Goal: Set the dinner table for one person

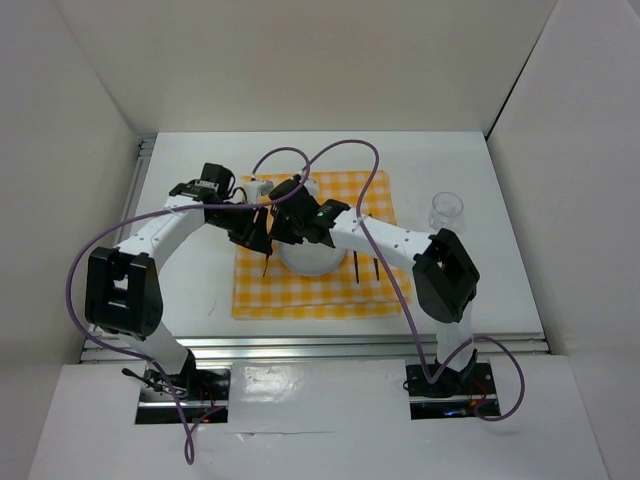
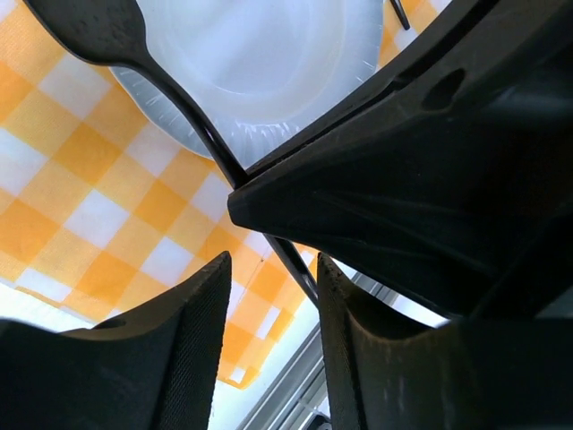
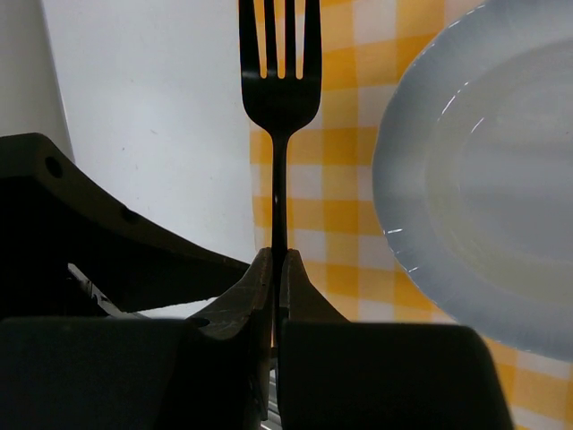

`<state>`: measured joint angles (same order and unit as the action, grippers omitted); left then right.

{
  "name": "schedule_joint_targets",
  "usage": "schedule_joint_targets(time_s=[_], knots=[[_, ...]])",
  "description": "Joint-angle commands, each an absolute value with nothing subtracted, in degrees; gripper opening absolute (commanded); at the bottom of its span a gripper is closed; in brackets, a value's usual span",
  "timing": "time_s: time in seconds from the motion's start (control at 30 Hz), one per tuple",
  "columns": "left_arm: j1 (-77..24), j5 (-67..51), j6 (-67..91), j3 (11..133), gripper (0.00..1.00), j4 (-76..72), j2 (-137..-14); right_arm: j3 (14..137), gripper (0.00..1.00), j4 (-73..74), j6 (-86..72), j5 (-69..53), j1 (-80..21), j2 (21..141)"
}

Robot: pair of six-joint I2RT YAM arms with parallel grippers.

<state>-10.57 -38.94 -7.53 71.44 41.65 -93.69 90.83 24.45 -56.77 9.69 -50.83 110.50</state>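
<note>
The big white desk [image 1: 480, 290] lies under everything, below both sets of fingers. A yellow-and-white checked cloth [image 1: 260, 295] lies on it, and a white plate [image 1: 305, 262] sits in the middle of the cloth. The right arm reaches over the plate.

The right fingers [image 3: 251, 296] are pinched tight on the handle of a black fork [image 3: 278, 81]. The fork is just beside the plate. Its prongs are over the edge of the cloth, next to bare desk.

The left fingers [image 2: 179, 358] are apart, and cloth shows in the gap. The same black fork [image 2: 89, 31] has its head by the plate's rim. Its thin handle runs down to that gap. I cannot tell if the fingers touch it.

A clear cup [image 1: 447, 210] stands on the desk, off the cloth and well apart from the plate.
</note>
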Motion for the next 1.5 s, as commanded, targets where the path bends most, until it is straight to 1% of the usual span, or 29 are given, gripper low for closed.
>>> schedule_joint_targets(time_s=[0.0,0.03,0.1,0.13,0.2,0.23,0.47,0.6,0.63,0.83,1.0,1.1,1.13,1.23,1.27,1.4,1.47], knots=[[-10.5,-40.0,-7.6,71.1,0.49,40.9,-94.6,90.8,0.0,22.1,-57.7,9.7,-51.4,107.0],[-10.5,-40.0,-7.1,71.1,0.49,40.3,-94.6,90.8,0.0,22.1,-57.7,9.7,-51.4,107.0],[-10.5,-40.7,-7.1,71.1,0.44,40.3,-94.6,90.8,0.0,21.5,-57.7,9.1,-51.4,107.0],[-10.5,-41.5,-7.1,71.1,0.38,40.3,-95.3,90.3,0.0,21.5,-57.7,8.5,-51.4,107.0],[-10.5,-42.1,-7.1,71.8,0.31,41.8,-96.2,90.3,0.0,21.5,-57.7,8.5,-51.4,107.0],[-10.5,-42.1,-7.1,72.5,0.25,42.5,-97.3,90.3,0.0,21.5,-57.7,8.5,-51.4,107.0],[-10.5,-45.1,-8.4,73.0,0.15,44.8,-99.7,91.4,0.0,22.1,-57.7,9.1,-51.4,108.0],[-10.5,-46.3,-8.4,73.0,0.02,45.4,-99.7,90.9,0.0,21.4,-57.7,9.6,-51.4,107.5],[-10.5,-48.0,-8.4,73.0,0.0,45.4,-100.2,90.9,0.0,21.4,-57.7,9.6,-51.4,107.5],[-9.1,-54.4,-8.4,73.6,0.0,47.0,-101.8,91.5,0.0,20.9,-57.2,9.0,-51.4,108.5],[-4.0,-65.2,-7.6,71.5,0.0,46.8,-103.8,92.7,0.01,19.4,-55.8,5.3,-51.4,110.4],[-0.4,-68.7,-6.2,71.0,0.0,46.1,-105.5,93.3,0.11,19.4,-55.3,4.1,-50.8,110.9],[1.0,-69.6,-6.2,71.0,0.0,46.1,-106.7,93.3,0.16,18.7,-54.8,3.5,-50.8,110.9],[2.9,-71.5,-5.6,70.4,0.0,46.7,-107.9,93.3,0.23,18.1,-54.8,3.5,-50.3,110.9],[2.9,-72.1,-5.6,69.7,0.0,45.7,-108.5,93.3,0.27,18.1,-54.8,3.5,-50.3,110.9],[4.8,-73.2,-1.4,67.0,0.0,42.0,-109.7,92.8,0.37,18.7,-54.2,3.5,-49.7,109.7],[5.4,-74.3,-0.9,66.5,0.0,40.8,-110.6,92.3,0.39,18.7,-53.6,4.0,-49.7,109.2]])
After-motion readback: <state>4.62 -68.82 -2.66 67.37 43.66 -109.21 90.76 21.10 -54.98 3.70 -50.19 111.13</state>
